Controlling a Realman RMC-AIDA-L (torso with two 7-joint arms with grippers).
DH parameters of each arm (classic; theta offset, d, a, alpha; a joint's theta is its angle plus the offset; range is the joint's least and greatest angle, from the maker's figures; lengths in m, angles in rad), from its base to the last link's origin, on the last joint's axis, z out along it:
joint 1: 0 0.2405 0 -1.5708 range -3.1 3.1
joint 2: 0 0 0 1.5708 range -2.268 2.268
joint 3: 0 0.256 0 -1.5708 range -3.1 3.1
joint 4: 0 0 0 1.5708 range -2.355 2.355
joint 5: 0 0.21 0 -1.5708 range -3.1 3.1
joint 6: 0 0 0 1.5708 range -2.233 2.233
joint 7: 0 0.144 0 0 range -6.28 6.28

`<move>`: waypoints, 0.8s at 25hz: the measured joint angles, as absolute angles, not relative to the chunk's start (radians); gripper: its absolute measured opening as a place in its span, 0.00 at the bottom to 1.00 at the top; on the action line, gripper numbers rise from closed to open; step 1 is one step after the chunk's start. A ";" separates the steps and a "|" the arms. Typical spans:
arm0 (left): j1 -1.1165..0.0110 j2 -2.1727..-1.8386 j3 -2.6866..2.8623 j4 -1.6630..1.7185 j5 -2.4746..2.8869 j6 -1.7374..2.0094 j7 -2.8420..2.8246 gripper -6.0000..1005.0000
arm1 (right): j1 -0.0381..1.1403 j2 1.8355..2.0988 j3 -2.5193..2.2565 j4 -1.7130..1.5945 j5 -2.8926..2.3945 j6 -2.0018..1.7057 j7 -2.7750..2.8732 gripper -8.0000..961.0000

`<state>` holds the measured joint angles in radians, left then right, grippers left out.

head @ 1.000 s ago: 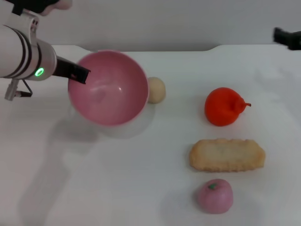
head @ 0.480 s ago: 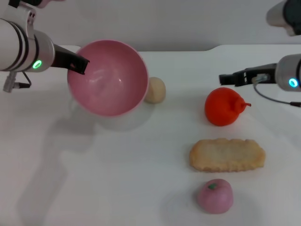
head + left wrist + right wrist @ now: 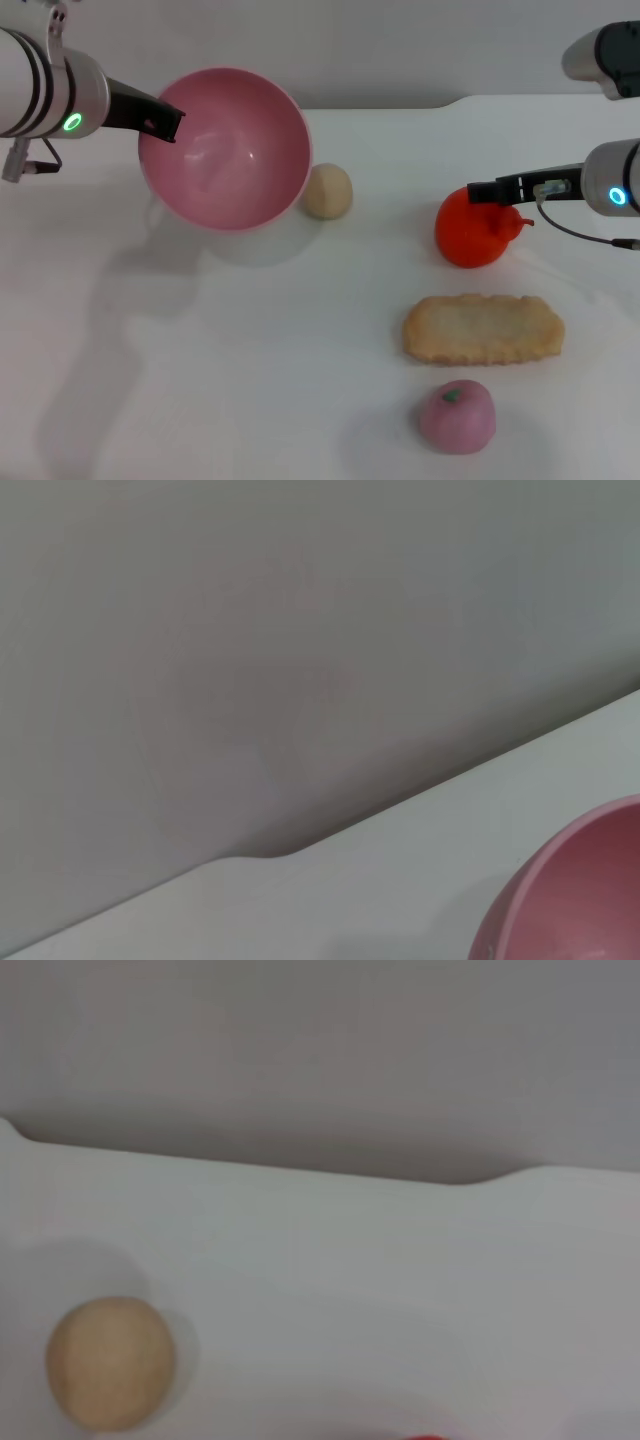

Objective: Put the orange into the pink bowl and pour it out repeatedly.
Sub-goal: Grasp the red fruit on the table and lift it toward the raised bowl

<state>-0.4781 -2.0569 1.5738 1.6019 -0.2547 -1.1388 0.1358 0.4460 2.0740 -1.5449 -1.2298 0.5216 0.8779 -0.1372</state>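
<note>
bowl held aloft and empty, right arm reaching in over the orange

head view: the left gripper pinches the rim of the pink bowl, lifted off the table and tipped with its empty inside facing forward, likely waiting for fruit; the orange sits on the table to the right, with the right gripper over its top, its finger spread not readable; a beige ball lies just beside the bowl. left wrist view: only the bowl's edge and wall. right wrist view: the beige ball, and a red sliver, probably the orange.
</note>
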 joint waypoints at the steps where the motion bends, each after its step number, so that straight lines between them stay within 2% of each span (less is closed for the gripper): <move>1: -0.480 -2.057 1.574 1.600 -0.255 -1.138 0.136 0.05 | 0.449 2.074 -1.545 -1.221 0.524 0.872 -0.137 0.80; 20: -0.512 -2.060 1.582 1.579 -0.262 -1.138 0.134 0.05 | 0.551 2.077 -1.635 -1.030 0.578 0.832 -0.144 0.79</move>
